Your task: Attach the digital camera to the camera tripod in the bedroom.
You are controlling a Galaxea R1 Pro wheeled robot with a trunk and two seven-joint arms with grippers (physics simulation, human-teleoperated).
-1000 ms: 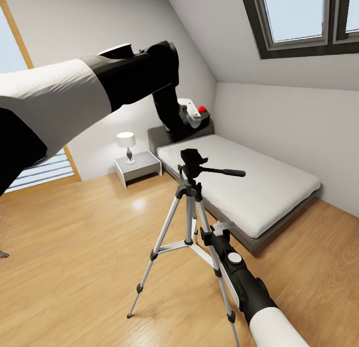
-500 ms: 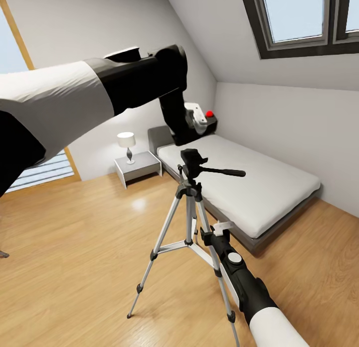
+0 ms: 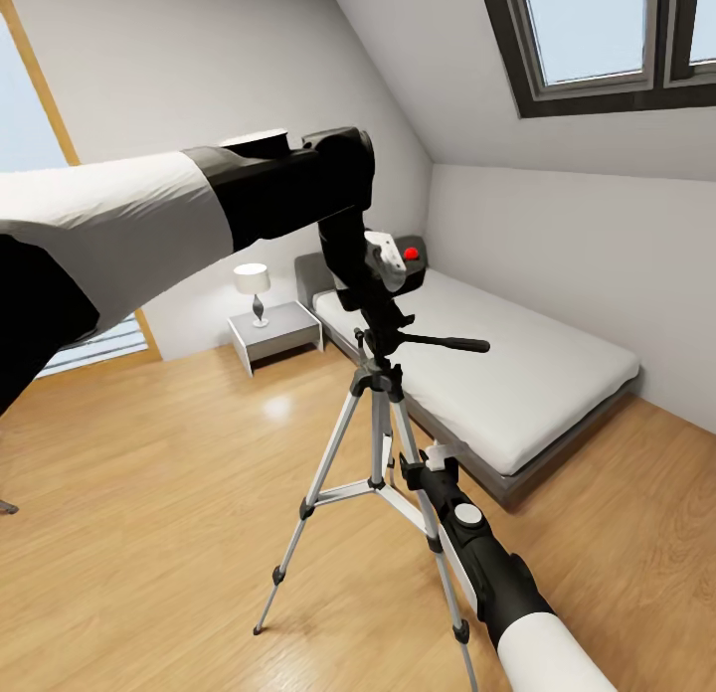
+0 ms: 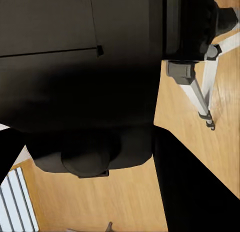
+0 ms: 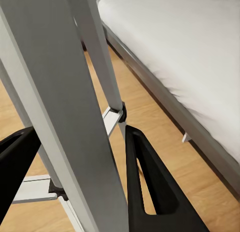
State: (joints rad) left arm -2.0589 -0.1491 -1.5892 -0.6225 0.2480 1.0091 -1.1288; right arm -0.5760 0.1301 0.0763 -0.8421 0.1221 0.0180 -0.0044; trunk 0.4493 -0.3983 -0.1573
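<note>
Left gripper (image 3: 383, 274), digital camera (image 3: 403, 264) lower, just above camera tripod (image 3: 381, 394).

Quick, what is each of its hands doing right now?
Left gripper: shut on the digital camera, just above the camera tripod head.
Right gripper: open, fingers either side of a tripod leg.

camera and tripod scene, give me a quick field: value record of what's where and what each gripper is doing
room: bedroom, bed behind the tripod, nightstand with lamp
digital camera: held in the left gripper, just above the tripod head, red button up
camera tripod: standing on the wood floor, pan handle pointing toward the bed
left gripper: shut on the camera
right gripper: fingers astride a tripod leg, not clamped
attachment: not yet seated, as far as the head view tells
</note>
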